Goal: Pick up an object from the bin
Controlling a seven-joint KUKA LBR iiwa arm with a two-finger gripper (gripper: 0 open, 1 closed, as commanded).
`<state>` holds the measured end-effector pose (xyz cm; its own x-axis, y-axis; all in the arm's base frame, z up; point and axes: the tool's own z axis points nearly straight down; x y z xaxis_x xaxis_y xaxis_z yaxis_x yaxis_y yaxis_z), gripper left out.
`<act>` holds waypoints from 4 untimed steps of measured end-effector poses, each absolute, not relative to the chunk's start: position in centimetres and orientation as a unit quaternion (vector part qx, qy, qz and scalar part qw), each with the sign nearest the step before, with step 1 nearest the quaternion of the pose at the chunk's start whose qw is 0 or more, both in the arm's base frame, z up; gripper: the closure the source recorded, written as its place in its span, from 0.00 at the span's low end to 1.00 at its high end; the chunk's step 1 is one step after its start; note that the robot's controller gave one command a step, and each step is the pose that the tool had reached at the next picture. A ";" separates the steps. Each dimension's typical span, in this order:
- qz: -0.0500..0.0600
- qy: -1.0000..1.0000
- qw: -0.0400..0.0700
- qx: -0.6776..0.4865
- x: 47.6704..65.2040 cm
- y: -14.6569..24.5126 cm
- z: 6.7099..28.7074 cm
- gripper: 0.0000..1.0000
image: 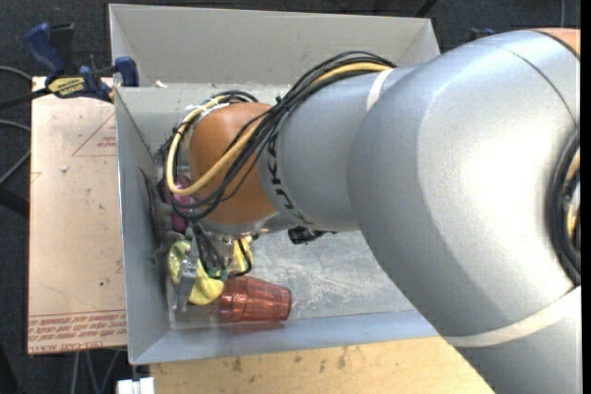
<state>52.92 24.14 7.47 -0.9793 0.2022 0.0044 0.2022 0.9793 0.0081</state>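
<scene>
1. The grey metal bin (277, 41) is entered from the right by the silver arm (443, 171), which covers most of the bin's right half.
2. The arm's wrist carries a rounded orange cover (231, 161), and yellow and black cables (220, 163) loop across that cover.
3. Below the cover, the end effector (200, 265) points down into the bin's near left corner, close to the left wall.
4. Whether the end effector is open or closed cannot be told; its tip is lost among the things in that corner.
5. A yellow thing (205, 289), smooth and rounded, lies right under and around the end effector; it may be one piece or two, since the metal tip crosses it.
6. No thing can be seen gripped.
7. A red see-through cup (256, 300) with ribbed sides lies on its side just to the right of the yellow thing, touching it, along the near wall.
8. A small pink thing (182, 191) shows at the cover's left edge, beside the left wall.
9. A small black thing (300, 235) lies on the bin floor under the arm, well apart from the corner heap.
</scene>
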 end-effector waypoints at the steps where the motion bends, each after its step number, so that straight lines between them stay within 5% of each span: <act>1: -0.005 -0.982 -0.006 -0.189 50.6 24.3 7.4 0.00; 2: -0.001 -0.984 0.000 -0.180 50.7 24.3 7.3 0.00; 3: -0.001 -0.989 0.000 -0.147 54.4 24.3 7.5 1.00; 4: -0.001 -0.989 0.000 -0.147 54.7 24.3 7.5 1.00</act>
